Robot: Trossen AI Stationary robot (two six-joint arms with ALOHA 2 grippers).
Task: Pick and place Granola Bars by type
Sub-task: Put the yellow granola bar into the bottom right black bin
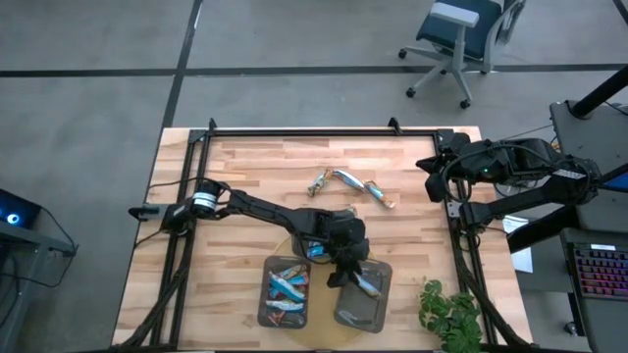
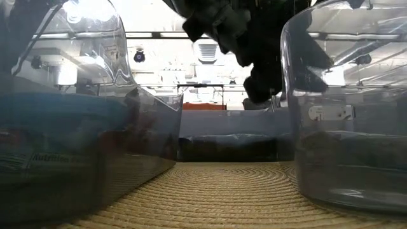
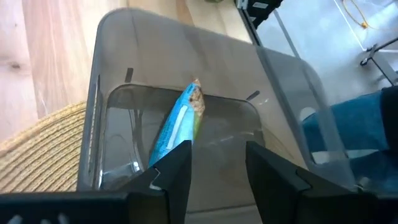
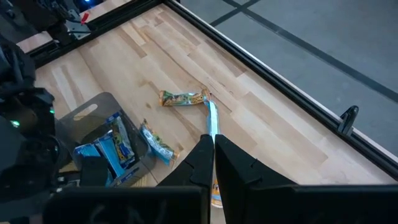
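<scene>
Down over the right-hand dark grey rectangular plastic tray [image 1: 360,306], the left gripper [image 1: 345,274] hangs with its two dark fingers [image 3: 177,171] parted, holding nothing. Just past those fingers, in the left wrist view, a bright blue wrapped granola bar with a tan end [image 3: 177,121] lies inside that tray [image 3: 118,112], leaning against its far wall and free of the fingers. From above, the same bar [image 1: 365,284] shows as a pale blue sliver in the tray beside the gripper. Next to it on the left sits a second dark grey rectangular plastic tray [image 1: 263,299], which holds several blue-wrapped granola bars [image 1: 287,286] lying across one another. Both trays rest on a round woven straw mat [image 2: 210,191] at the near edge of the light wooden tabletop [image 1: 245,167]. One more blue bar [image 1: 316,251] lies on the wood just beside the left arm's wrist. Farther back, near the middle of the tabletop, a tan and green wrapped bar [image 1: 320,181], a silvery-blue bar [image 1: 346,177] and a blue bar with tan ends [image 1: 381,196] lie in a loose line, touching or nearly so. The right gripper [image 4: 213,163] waits well apart at the right edge of the tabletop, its fingers pressed together and empty. A small green plant [image 1: 446,314] stands at the near right corner.
</scene>
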